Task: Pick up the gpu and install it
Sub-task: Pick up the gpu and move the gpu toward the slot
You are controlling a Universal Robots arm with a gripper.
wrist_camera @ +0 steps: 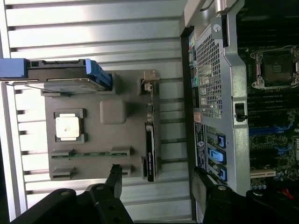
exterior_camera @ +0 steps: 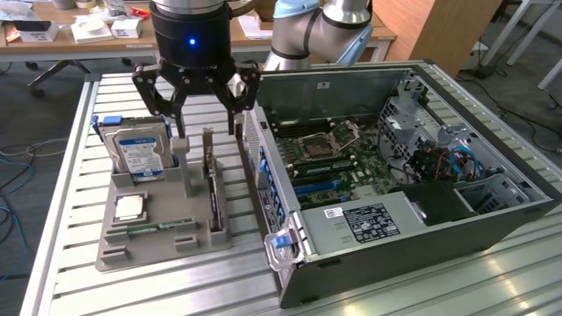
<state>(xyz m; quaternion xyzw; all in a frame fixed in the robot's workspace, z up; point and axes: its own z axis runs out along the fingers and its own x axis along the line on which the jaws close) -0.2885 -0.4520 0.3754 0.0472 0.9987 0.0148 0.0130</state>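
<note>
Gripper is spread wide and holding nothing, with nothing touching the fingers.

The gpu is not picked up. It stands on its edge in a slot of the grey holder, on the side nearest the case.

Exterior view:
- I hang above the far end of the holder, clear of everything on it.
- The drive stands upright in its cradle, toward the exterior view's left of the gpu.
- CPU lies flat in its pocket and the memory stick stands on its long edge in its slots, nearer the camera.
- The case lies on its side, open, just beside the holder.
- The motherboard is exposed and the socket is bare.
- Everything sits on the slatted table.

Wrist view, looking straight down:
- The gpu shows as a thin dark strip, with its bracket at the end by the drive.
- Its line runs between my two fingers, toward the gripper gap. There is no contact.
- Holder, CPU and memory stick are laid out plainly.
- The case shows its perforated rear panel and blue ports, which the exterior view gives edge-on.
- Motherboard and socket are past that panel.
- The table slats are bare beyond the holder.

Height above the gpu reads from the exterior view, and lateral alignment from the wrist view.
</note>
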